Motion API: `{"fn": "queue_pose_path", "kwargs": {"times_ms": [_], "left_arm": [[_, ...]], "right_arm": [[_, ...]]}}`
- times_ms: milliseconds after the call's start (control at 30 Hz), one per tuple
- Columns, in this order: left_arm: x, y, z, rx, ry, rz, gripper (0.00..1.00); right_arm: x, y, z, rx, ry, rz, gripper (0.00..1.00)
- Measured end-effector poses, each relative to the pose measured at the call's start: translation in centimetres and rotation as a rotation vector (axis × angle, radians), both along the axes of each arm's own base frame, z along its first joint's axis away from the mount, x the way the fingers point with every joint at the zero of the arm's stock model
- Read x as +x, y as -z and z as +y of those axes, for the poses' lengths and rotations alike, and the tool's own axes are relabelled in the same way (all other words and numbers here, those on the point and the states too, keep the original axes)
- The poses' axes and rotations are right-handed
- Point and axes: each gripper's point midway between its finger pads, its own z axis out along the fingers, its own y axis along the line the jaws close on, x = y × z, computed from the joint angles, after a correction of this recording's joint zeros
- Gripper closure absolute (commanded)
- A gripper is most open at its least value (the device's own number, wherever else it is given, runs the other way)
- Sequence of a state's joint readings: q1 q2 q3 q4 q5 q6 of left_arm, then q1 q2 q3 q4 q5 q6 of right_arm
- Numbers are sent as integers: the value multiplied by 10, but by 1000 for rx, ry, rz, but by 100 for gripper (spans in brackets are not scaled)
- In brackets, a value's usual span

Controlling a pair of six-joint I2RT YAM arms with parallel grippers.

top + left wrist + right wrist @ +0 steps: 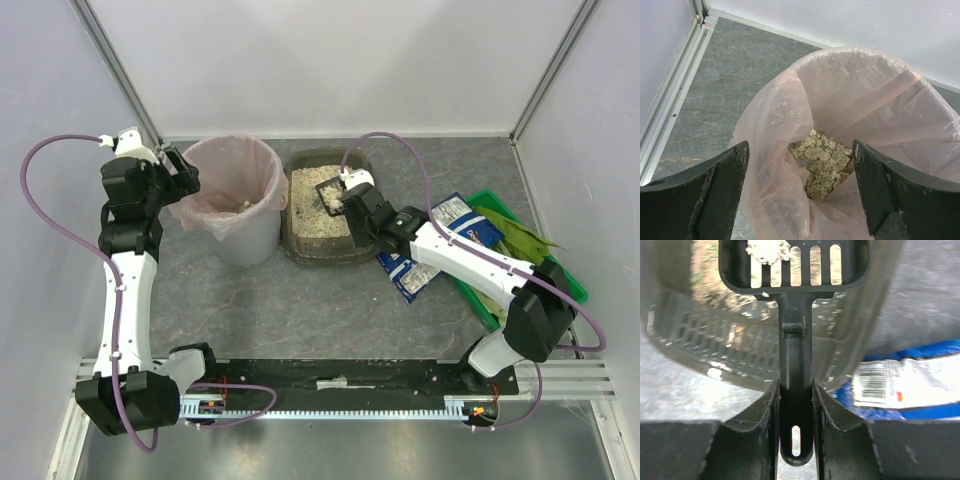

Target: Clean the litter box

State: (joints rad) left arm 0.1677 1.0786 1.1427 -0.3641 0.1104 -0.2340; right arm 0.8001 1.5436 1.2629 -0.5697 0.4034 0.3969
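The litter box (300,243) is a dark tray with pale granules, at the table's middle back; its wall shows in the right wrist view (705,335). My right gripper (352,193) is shut on the handle of a black slotted scoop (795,390). The scoop's head (331,192) is over the granules and carries a small pale clump (767,250). My left gripper (181,175) is open, its jaws wide apart at the near rim of the round pink-lined bin (235,165). The bin's liner (860,95) holds a heap of clumped litter (822,162).
A blue-and-white packet (445,240) lies right of the litter box, under my right arm; it also shows in the right wrist view (910,390). A green crate of vegetables (515,250) stands at the right. Walls close the back and sides.
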Motion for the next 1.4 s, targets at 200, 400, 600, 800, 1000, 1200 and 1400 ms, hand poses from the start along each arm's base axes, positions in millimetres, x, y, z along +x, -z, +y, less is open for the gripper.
{"fn": "queue_pose_path", "kwargs": {"times_ms": [200, 400, 600, 800, 1000, 1200, 1400], "left_arm": [[0, -1, -2, 0, 5, -2, 12], [-4, -8, -27, 14, 70, -23, 12], [-13, -22, -75, 66, 201, -63, 11], [-16, -27, -93, 58, 273, -74, 11], [-23, -27, -88, 66, 244, -89, 11], [-24, -27, -69, 99, 148, -95, 11], [-26, -25, -62, 108, 109, -105, 10]], "right_arm": [[-2, 8, 2, 53, 13, 30, 100], [-5, 0, 2, 87, -15, 33, 100], [-11, -39, -6, 94, -30, -69, 100], [-11, -124, 13, 90, -94, -276, 100], [-21, -190, 56, 28, -201, -472, 100], [-13, -190, 99, -178, -264, -577, 100], [-4, -173, 121, -433, -290, -653, 100]]}}
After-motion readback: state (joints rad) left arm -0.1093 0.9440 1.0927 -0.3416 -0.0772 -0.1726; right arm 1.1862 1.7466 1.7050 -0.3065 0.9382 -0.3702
